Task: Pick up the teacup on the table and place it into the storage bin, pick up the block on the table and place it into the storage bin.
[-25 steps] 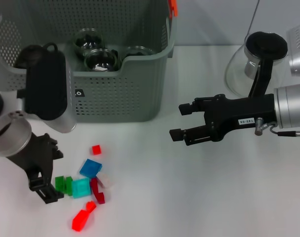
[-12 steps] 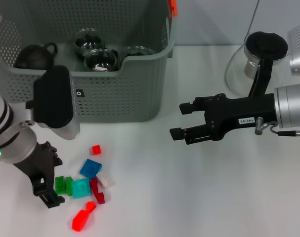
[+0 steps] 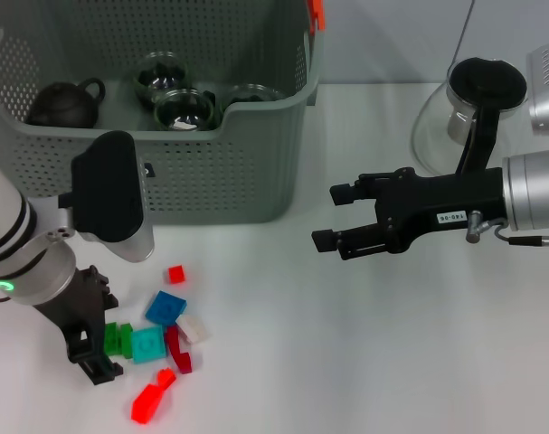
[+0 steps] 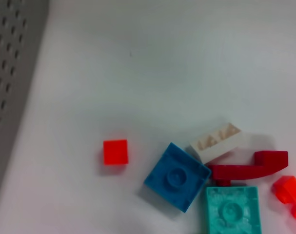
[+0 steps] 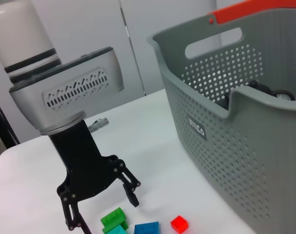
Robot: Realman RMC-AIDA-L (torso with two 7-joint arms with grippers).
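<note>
Left end effector (image 3: 95, 342) lower, beside blocks (image 3: 156, 337).

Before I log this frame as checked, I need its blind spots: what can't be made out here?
- Head view: the left gripper covers part of the green block.
- Head view: the storage bin wall hides the cups' lower parts.
- Left wrist view: the teal block and orange-red block are cut by the edge.
- Right wrist view: the right gripper's own fingers are out of frame.

Lab-like room: bare white table (image 3: 346, 362), plain wall panels (image 5: 138, 44).
</note>
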